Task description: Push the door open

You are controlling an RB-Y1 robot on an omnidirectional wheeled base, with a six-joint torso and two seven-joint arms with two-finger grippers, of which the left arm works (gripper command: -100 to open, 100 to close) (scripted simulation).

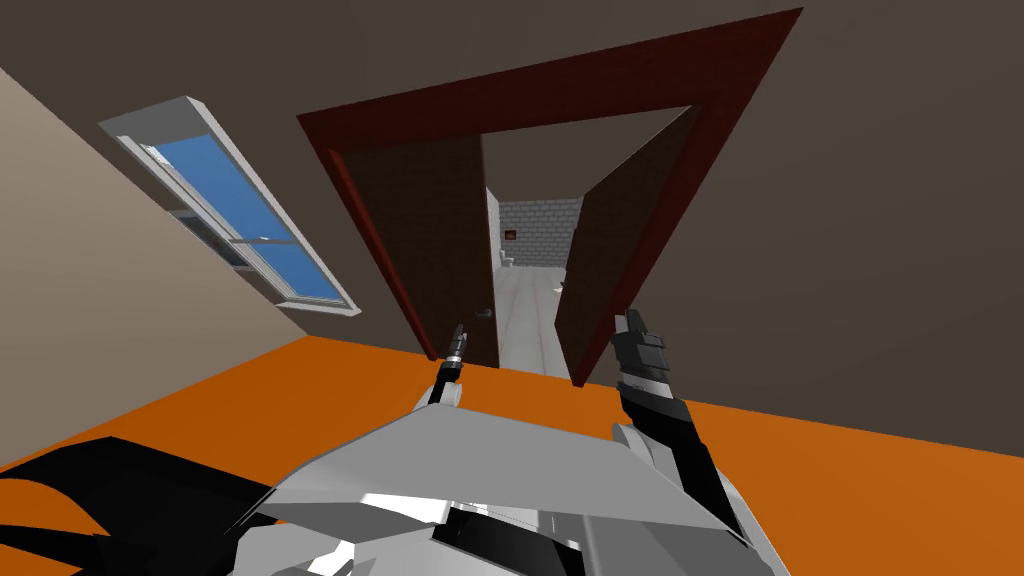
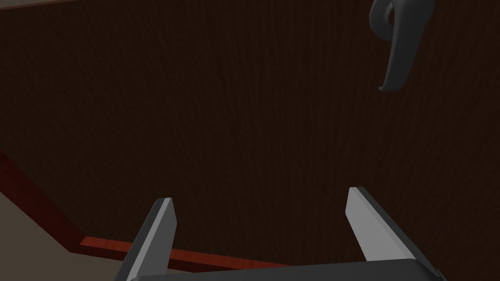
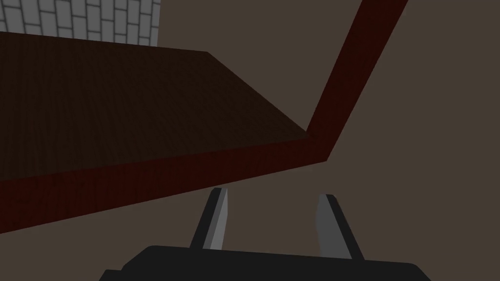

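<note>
Door (image 1: 430,250): a double one of flat, dark brown wood grain, tall and upright, set in a dark red frame (image 1: 520,85) in the brown wall (image 1: 900,250) straight ahead. Its left leaf lies flat in the frame. The right leaf (image 1: 620,240) is swung away into the grey-tiled room (image 1: 540,230) beyond. A curved grey lever handle (image 2: 400,44) sits on the left leaf. The left gripper (image 2: 261,195) points at that leaf, fingers spread wide and holding nothing. The right gripper (image 3: 274,193) faces the wall beside the frame's corner, fingers apart and empty.
</note>
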